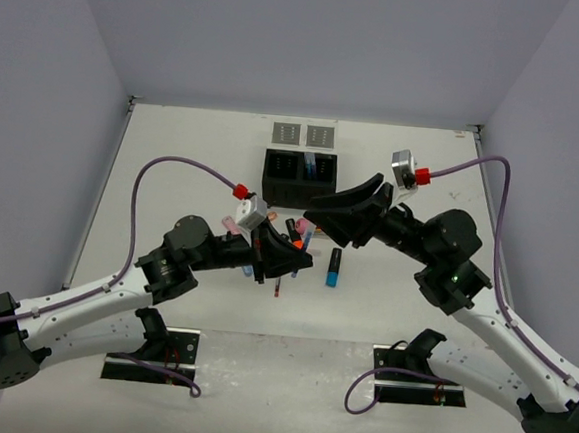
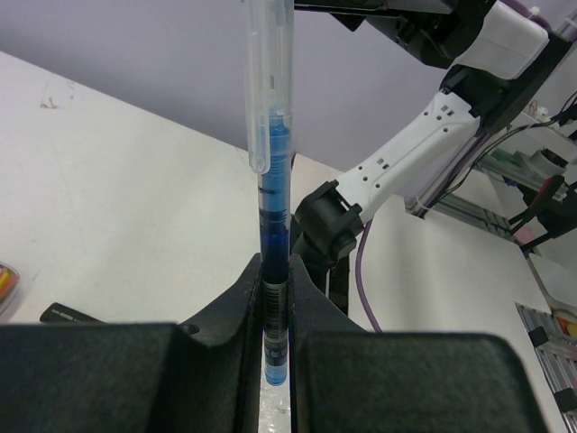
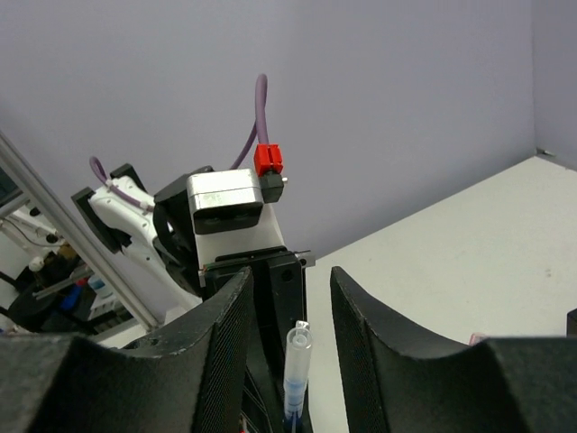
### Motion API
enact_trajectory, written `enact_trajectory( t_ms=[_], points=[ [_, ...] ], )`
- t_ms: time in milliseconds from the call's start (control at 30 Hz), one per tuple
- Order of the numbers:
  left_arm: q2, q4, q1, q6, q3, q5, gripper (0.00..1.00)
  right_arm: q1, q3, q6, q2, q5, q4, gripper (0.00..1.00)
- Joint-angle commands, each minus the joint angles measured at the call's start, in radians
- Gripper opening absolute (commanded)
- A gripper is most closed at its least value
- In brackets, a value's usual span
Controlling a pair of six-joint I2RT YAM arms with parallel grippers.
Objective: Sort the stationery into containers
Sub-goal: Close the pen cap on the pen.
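Note:
My left gripper (image 2: 275,271) is shut on a blue pen (image 2: 271,180) with a clear cap and holds it upright off the table. In the top view the left gripper (image 1: 288,259) is over the pile of stationery, and the pen (image 1: 307,242) points toward my right gripper (image 1: 320,217). The right gripper (image 3: 290,281) is open, its fingers on either side of the pen's clear cap (image 3: 297,356) without touching it. The black two-compartment box (image 1: 299,180) stands behind, with a blue item in its right compartment. Two small grey trays (image 1: 287,133) lie at the far edge.
A blue highlighter (image 1: 334,268) lies on the table right of the left gripper. A pink item (image 1: 227,219), a dark tube (image 1: 291,226) and a red pen (image 1: 278,289) lie around the left gripper. A dark pen (image 2: 72,314) lies on the table.

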Motion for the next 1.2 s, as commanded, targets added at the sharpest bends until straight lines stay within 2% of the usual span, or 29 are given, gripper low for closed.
enact_trajectory(
  t_ms=[0,167,300,400,533,633,700,733,1000,1167],
  points=[
    [0.007,-0.026,0.002,0.020,0.055,-0.006,0.00,-0.001,0.018,-0.018,0.008,-0.057,-0.024,0.37],
    [0.006,-0.013,0.002,0.021,0.056,0.001,0.00,-0.001,-0.033,-0.013,-0.007,-0.042,-0.004,0.44],
    [0.011,-0.011,0.002,0.020,0.058,0.000,0.00,-0.001,-0.062,-0.005,-0.010,-0.043,0.009,0.42],
    [0.015,-0.009,0.002,0.018,0.058,-0.001,0.00,-0.001,-0.073,-0.001,-0.015,-0.041,0.016,0.37],
    [0.018,-0.006,0.002,0.017,0.061,0.001,0.00,-0.001,-0.078,0.002,-0.021,-0.041,0.022,0.16],
    [0.023,-0.008,0.002,0.017,0.063,0.009,0.00,-0.001,-0.078,0.002,-0.020,-0.043,0.022,0.15],
    [0.024,-0.009,0.002,0.018,0.060,0.009,0.00,-0.001,-0.071,-0.002,-0.018,-0.044,0.017,0.02],
    [0.024,-0.010,0.002,0.019,0.061,0.009,0.00,-0.001,-0.068,-0.003,-0.016,-0.049,0.013,0.00],
    [-0.005,-0.105,0.002,0.106,0.139,-0.006,0.00,-0.001,-0.034,-0.033,0.034,-0.132,-0.140,0.00],
    [-0.039,-0.120,0.002,0.139,0.183,-0.059,0.00,0.000,-0.117,-0.007,0.034,-0.156,-0.119,0.00]
  ],
)
